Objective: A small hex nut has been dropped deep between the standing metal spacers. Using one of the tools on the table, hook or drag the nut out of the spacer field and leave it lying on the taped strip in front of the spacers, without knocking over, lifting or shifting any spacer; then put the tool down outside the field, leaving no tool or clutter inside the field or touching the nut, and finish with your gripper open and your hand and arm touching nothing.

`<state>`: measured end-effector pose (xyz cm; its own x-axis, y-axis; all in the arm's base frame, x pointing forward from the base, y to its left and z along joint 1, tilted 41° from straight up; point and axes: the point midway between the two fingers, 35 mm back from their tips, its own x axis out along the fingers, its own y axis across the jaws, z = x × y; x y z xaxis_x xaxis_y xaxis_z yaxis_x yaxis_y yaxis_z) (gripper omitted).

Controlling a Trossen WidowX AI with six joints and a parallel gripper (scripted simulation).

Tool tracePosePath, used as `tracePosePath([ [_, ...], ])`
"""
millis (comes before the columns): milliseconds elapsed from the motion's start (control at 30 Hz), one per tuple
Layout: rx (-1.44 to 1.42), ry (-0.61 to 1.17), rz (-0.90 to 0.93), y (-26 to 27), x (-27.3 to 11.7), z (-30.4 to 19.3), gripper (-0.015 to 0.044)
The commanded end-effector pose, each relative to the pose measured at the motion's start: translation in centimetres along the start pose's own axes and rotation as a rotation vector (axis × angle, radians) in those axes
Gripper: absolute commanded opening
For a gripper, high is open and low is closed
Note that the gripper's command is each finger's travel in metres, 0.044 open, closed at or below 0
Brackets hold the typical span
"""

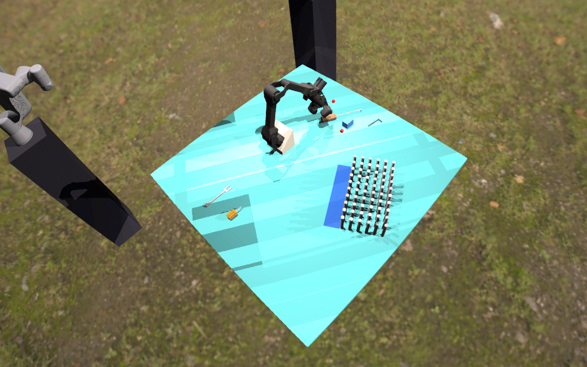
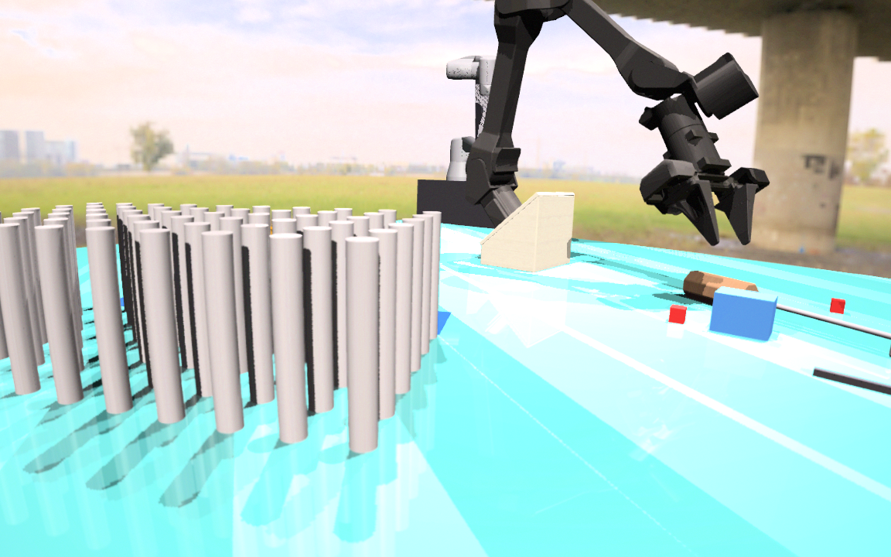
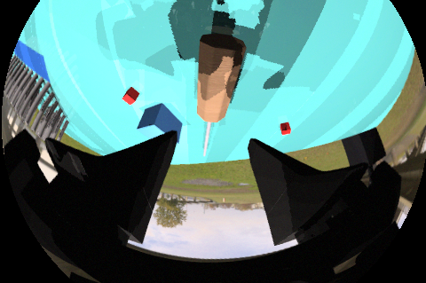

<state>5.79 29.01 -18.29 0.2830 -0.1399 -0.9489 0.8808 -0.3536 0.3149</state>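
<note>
Early stage: black angular hand above the desk, fingers apart, nothing between. Faceted brown wooden-looking handle with thin hooked metal rod lies below, ungrasped. Hex nut not discernible; smooth pale cylindrical spacers upright. Left: hooking, dragging nut to flat blue strip, parking tool.
</note>
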Motion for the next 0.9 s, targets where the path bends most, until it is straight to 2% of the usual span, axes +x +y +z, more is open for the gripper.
tracePosePath([
  [0, -0.005, -0.002, 0.003, 0.0, 0.5, 0.4, 0.0280],
  [867, -0.005, -0.002, 0.004, 0.1, 4.0, 2.7, 0.0280],
])
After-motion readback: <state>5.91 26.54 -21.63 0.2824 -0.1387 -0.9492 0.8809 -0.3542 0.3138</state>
